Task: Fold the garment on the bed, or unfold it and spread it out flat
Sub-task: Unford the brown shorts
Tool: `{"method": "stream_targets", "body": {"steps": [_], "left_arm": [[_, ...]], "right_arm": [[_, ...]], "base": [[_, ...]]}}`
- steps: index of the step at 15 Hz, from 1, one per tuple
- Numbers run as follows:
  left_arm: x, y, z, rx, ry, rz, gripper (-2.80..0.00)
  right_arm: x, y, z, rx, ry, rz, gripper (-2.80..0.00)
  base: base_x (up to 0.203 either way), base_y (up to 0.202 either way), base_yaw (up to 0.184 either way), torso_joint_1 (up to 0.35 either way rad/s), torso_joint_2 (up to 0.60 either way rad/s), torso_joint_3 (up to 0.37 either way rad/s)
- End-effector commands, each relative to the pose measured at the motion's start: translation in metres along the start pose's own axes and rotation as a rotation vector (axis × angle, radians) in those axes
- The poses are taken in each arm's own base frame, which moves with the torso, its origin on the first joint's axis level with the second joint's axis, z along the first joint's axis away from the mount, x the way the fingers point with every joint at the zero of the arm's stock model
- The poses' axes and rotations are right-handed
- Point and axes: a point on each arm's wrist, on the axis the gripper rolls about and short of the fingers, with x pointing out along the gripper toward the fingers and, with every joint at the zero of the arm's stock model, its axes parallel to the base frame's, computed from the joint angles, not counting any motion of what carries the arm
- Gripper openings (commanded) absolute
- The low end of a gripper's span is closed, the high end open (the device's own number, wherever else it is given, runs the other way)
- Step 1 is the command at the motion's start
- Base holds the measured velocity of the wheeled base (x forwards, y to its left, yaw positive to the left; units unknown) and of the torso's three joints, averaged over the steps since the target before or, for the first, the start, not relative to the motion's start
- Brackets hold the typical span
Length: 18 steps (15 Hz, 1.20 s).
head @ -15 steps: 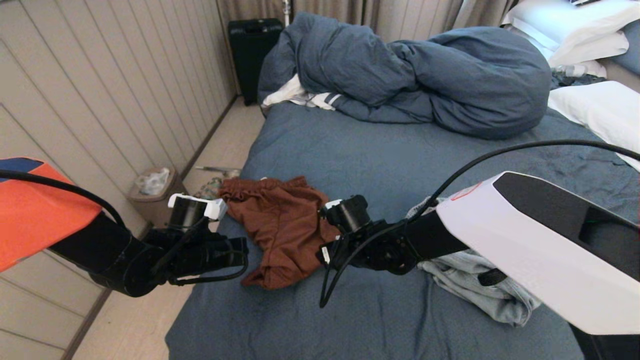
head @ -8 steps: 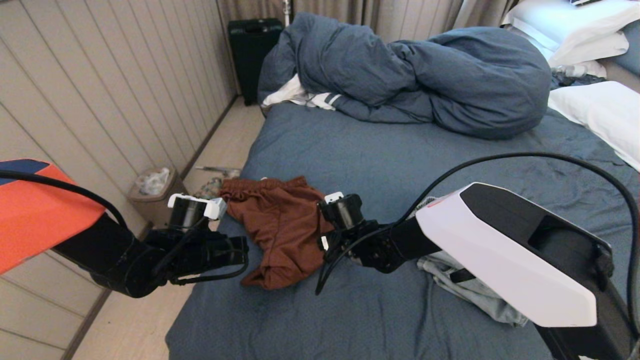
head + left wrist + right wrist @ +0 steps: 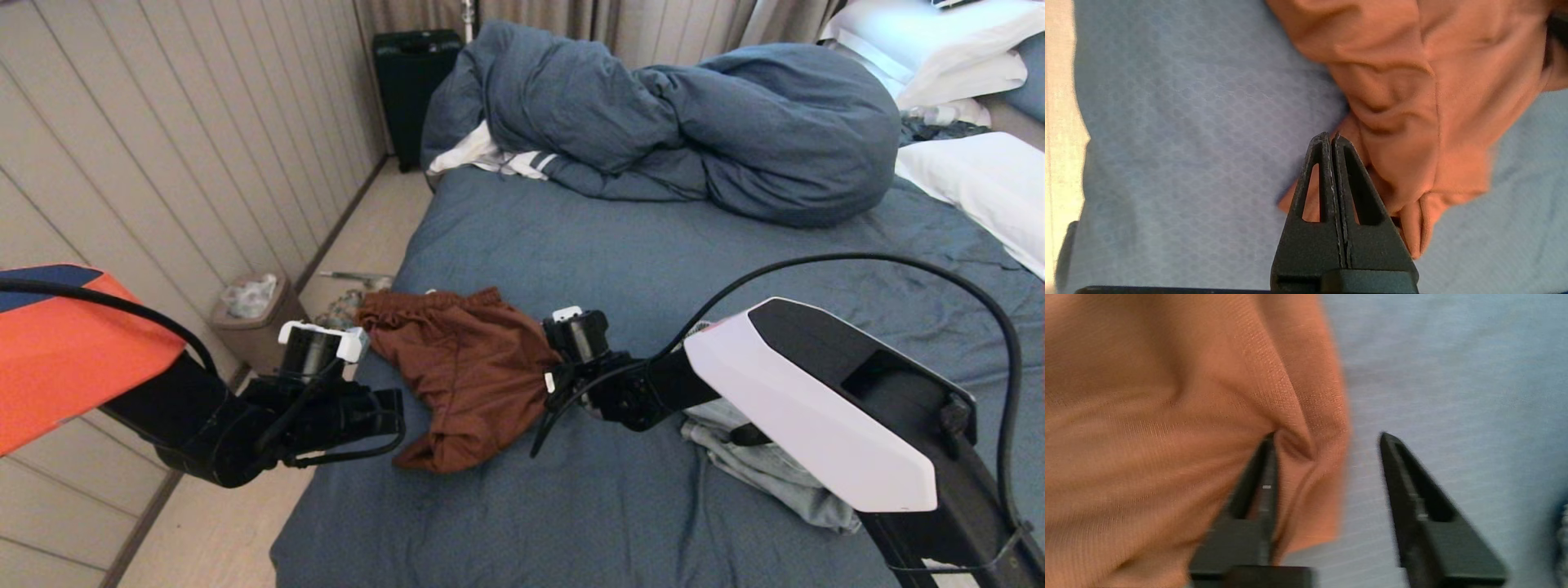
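Panelled wall runs along one side of the bed [image 3: 571, 245], and we work at the slate-blue sheet's near corner on that wall side, where the rust-brown shorts [image 3: 461, 367] lie crumpled close to the mattress edge. A bunched duvet [image 3: 694, 131] and white pillows [image 3: 971, 175] sit at the far end, and a pale denim garment [image 3: 767, 469] lies under our right arm.

Our left gripper [image 3: 1331, 141] is clenched, its tips pressed together at the shorts' edge nearest the wall; we cannot tell whether any cloth is actually caught between them. Our right gripper [image 3: 1327, 439] stands parted at the opposite edge of the shorts, one finger [image 3: 1259, 473] pushed into a fold and the other over bare sheet, so a ridge of fabric sits in the gap without being pinched.

We judge the step in hand to be securing that second edge. To do it well, we should close on the fold only, keeping the outer finger from dragging the sheet in with it. Both holds ought to be checked before spreading, then drawn apart evenly and low over the bed so the shorts flatten instead of sliding off the edge.
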Motion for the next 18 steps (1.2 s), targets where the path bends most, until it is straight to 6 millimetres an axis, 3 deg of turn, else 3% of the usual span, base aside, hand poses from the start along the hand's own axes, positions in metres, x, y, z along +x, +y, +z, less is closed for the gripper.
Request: {"method": "stream_targets", "body": {"steps": [1, 5, 8, 11, 13, 15, 18], "left_arm": [[0.001, 0.0, 0.0, -0.003, -0.002, 0.0, -2.8], [-0.002, -0.001, 0.001, -0.003, -0.009, 0.0, -2.8], [-0.008, -0.001, 0.002, -0.001, -0.015, -0.003, -2.8], [-0.016, -0.003, 0.005, 0.0, -0.032, -0.01, -2.8], [-0.021, -0.004, 0.005, 0.001, -0.035, -0.015, -2.8], [-0.023, -0.004, 0.006, 0.002, -0.04, -0.019, -2.8], [-0.025, -0.005, 0.007, 0.002, -0.044, -0.022, -2.8]], "right_arm": [[-0.009, -0.004, 0.009, 0.013, -0.017, -0.001, -2.8], [-0.04, -0.015, 0.027, 0.028, -0.038, 0.01, -2.8], [-0.09, -0.031, 0.046, 0.05, -0.069, 0.028, -2.8], [-0.121, -0.041, 0.043, 0.064, -0.012, 0.064, -2.8], [-0.173, -0.06, 0.061, 0.108, 0.001, 0.127, -2.8], [-0.222, -0.08, 0.062, 0.122, 0.09, 0.195, -2.8], [-0.271, -0.097, 0.057, 0.121, 0.182, 0.273, -2.8]], "base": [[0.0, 0.0, 0.0, 0.0, 0.0, 0.0], [0.0, 0.0, 0.0, 0.0, 0.0, 0.0], [0.0, 0.0, 0.0, 0.0, 0.0, 0.0], [0.0, 0.0, 0.0, 0.0, 0.0, 0.0], [0.0, 0.0, 0.0, 0.0, 0.0, 0.0], [0.0, 0.0, 0.0, 0.0, 0.0, 0.0], [0.0, 0.0, 0.0, 0.0, 0.0, 0.0]]}}
